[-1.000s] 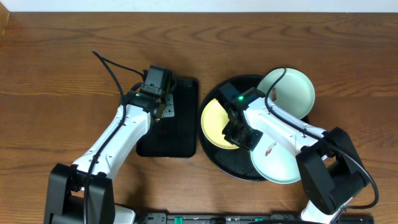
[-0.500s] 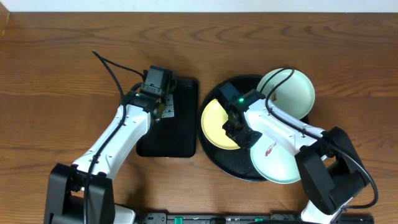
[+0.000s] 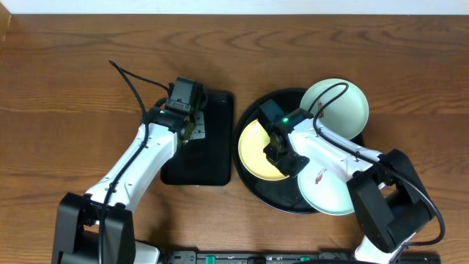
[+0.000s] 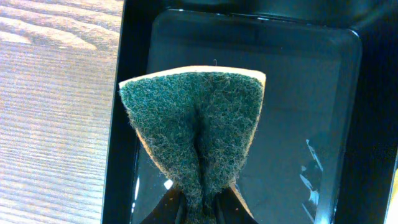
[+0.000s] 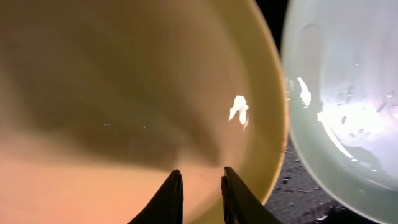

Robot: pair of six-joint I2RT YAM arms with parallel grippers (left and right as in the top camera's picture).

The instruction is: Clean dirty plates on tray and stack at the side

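The pale yellow plate (image 3: 253, 147) lies on the left of the round black tray (image 3: 277, 196). My right gripper (image 3: 283, 157) is at the plate's right rim, its fingers (image 5: 202, 190) nearly together on the plate (image 5: 124, 93). One mint-white plate (image 3: 343, 108) sits at the tray's back right. The other mint-white plate (image 3: 331, 196), with a red-brown smear, sits at the front right. One of them shows in the right wrist view (image 5: 348, 124). My left gripper (image 3: 192, 126) is shut on a green scouring sponge (image 4: 193, 124) above the rectangular tray.
The smaller rectangular black tray (image 3: 209, 167) lies left of the round tray and shows glossy in the left wrist view (image 4: 311, 93). Wooden table (image 3: 66, 88) surrounds both trays. The right arm's cable arches over the round tray.
The yellow plate has shifted slightly right with my right gripper. The back mint-white plate has shifted slightly left. The left arm has not moved.
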